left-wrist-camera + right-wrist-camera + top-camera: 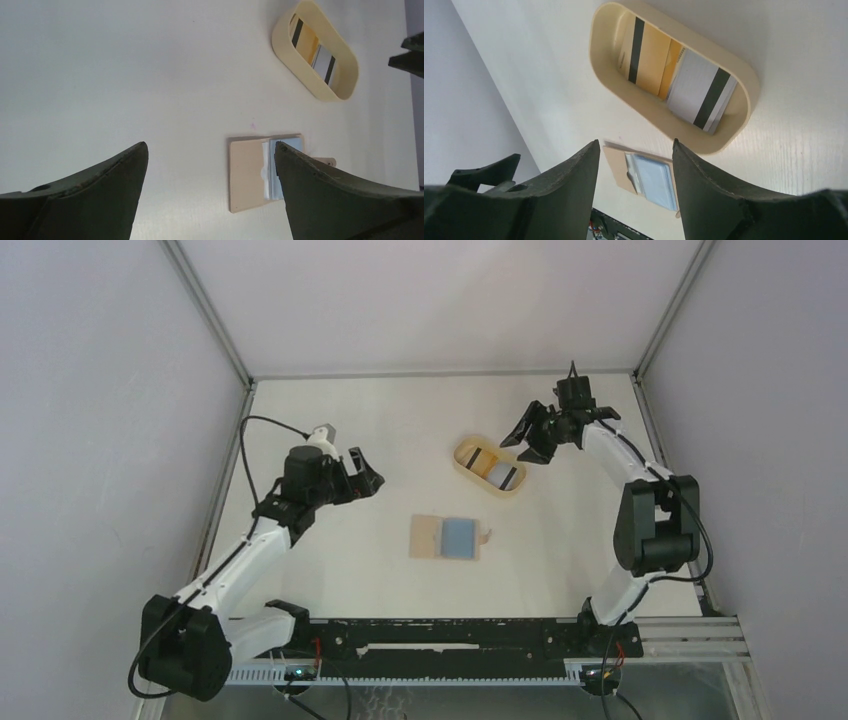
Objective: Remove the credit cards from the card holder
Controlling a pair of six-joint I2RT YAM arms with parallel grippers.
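Observation:
The tan card holder (428,537) lies open and flat at the table's middle. A blue-grey inner pocket (459,536) sits in its right half, with a white edge beside it. The holder (247,175) and pocket (294,143) also show in the left wrist view, and both show between the fingers in the right wrist view, holder (616,165) and pocket (656,182). My left gripper (365,475) is open and empty, above and left of the holder. My right gripper (530,440) is open and empty, above the tray's right end.
An oval tan tray (466,448) stands behind the holder, right of centre. It holds a pale grey card with a dark stripe (696,92) and a yellow card with a dark stripe (649,55). The enclosure walls stand at the left, back and right.

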